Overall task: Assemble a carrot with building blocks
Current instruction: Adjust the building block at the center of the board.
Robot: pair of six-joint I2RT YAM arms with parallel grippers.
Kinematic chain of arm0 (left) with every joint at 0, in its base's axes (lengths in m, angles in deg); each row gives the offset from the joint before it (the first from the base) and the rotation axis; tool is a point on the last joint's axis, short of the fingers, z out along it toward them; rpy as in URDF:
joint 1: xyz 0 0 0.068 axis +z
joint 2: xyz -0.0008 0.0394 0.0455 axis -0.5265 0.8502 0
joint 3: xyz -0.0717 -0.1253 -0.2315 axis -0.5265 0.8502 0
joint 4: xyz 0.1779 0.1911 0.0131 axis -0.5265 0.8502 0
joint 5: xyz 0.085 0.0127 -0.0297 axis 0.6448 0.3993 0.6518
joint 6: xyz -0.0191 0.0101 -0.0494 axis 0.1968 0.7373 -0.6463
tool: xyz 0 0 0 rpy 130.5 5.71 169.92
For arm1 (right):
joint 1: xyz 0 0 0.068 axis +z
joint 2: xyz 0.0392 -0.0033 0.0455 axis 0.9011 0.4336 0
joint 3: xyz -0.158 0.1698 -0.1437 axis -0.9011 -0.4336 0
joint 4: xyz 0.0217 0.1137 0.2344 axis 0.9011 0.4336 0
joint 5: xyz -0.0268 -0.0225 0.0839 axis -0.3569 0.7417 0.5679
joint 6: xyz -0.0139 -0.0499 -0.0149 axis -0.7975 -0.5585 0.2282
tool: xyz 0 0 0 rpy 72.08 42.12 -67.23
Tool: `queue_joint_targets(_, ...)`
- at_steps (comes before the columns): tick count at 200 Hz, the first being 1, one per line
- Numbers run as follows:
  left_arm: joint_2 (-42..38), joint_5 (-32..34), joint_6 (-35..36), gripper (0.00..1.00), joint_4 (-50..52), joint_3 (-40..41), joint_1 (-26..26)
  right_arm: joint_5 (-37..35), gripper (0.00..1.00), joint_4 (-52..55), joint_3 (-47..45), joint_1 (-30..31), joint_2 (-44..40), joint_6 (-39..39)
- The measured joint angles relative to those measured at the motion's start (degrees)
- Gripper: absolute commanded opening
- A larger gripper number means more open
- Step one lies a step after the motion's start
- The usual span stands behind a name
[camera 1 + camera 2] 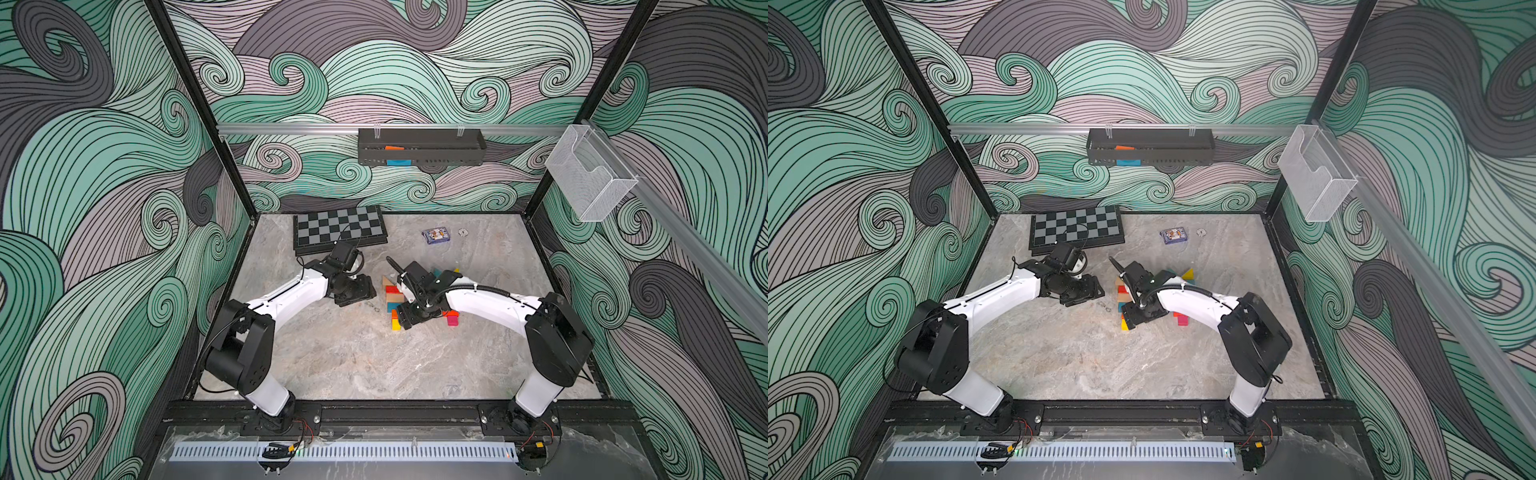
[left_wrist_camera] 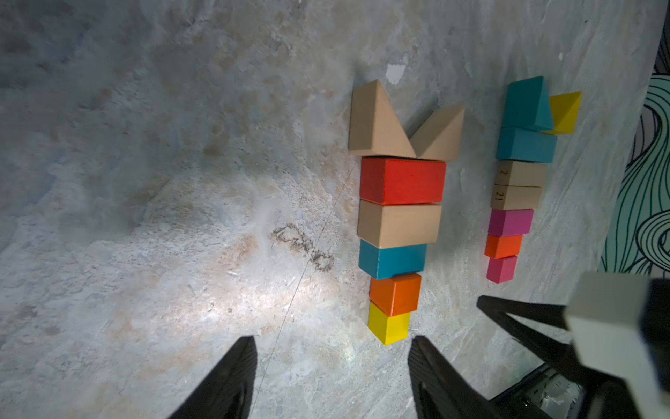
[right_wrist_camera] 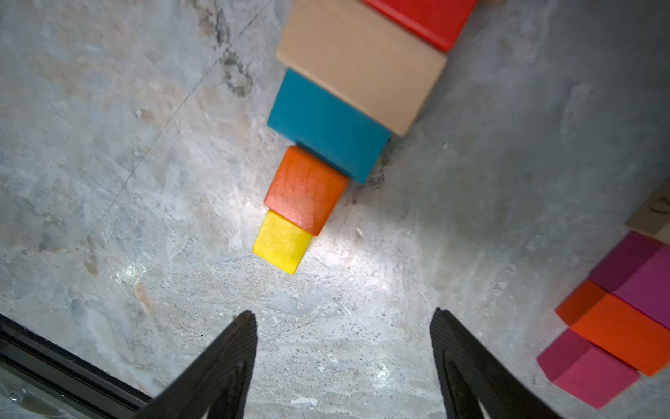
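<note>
Blocks: I am watching the building blocks lying in two straight rows, side by side, near the middle of the marbled surface.
First row: in the left wrist view, two tan wedges are butting against a red bar. After it a tan bar, a teal block, an orange cube and a yellow cube are lining up, each touching the next and tapering toward the yellow end.
Second row: a teal wedge with a yellow wedge against it, a teal bar, two tan blocks, a pink block, an orange block and a pink cube are running alongside, apart from the first row.
Left hand: my left hand is hanging over bare surface near the yellow cube, its fingers standing apart and gripping nothing.
Right hand: my right hand is pointing at the yellow cube from just short of it, its fingers spreading wide with nothing between them.
Background: a chequered board and a blue card box are sitting at the far side of the surface, well apart from the blocks.
</note>
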Motion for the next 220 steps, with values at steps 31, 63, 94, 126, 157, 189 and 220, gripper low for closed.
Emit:
queue_joint_targets(31, -1.6, 0.1, -0.1, 0.71, 1.0, 1.0, 0.0, -0.1, 0.79, -0.7, -3.1, 1.6, 0.2, 0.6)
queue_joint_targets(63, -2.8, 0.4, -0.1, 0.72, 1.7, 1.9, 0.0, -0.2, 0.8, -2.3, -3.5, 1.9, 0.8, 0.9)
queue_joint_targets(94, -3.2, 0.9, -0.2, 0.73, 2.0, 1.9, 0.0, -0.6, 0.79, -3.8, -3.4, 2.2, 2.8, 1.1)
queue_joint_targets(126, -3.2, 1.5, -0.2, 0.73, 2.0, 1.9, 0.0, -2.0, 0.79, -3.9, -2.6, 2.4, 4.0, 1.2)
queue_joint_targets(157, -3.2, 1.9, -0.2, 0.73, 2.1, 1.9, 0.0, -2.9, 0.79, -4.2, -2.1, 2.4, 4.2, 1.3)
queue_joint_targets(189, -3.2, 2.0, -0.2, 0.73, 2.2, 1.9, 0.0, -3.6, 0.78, -4.4, -2.1, 2.4, 4.6, 1.3)
queue_joint_targets(220, -3.2, 2.1, -0.2, 0.73, 2.2, 1.9, 0.1, -3.8, 0.78, -4.5, -2.1, 2.4, 5.2, 1.3)
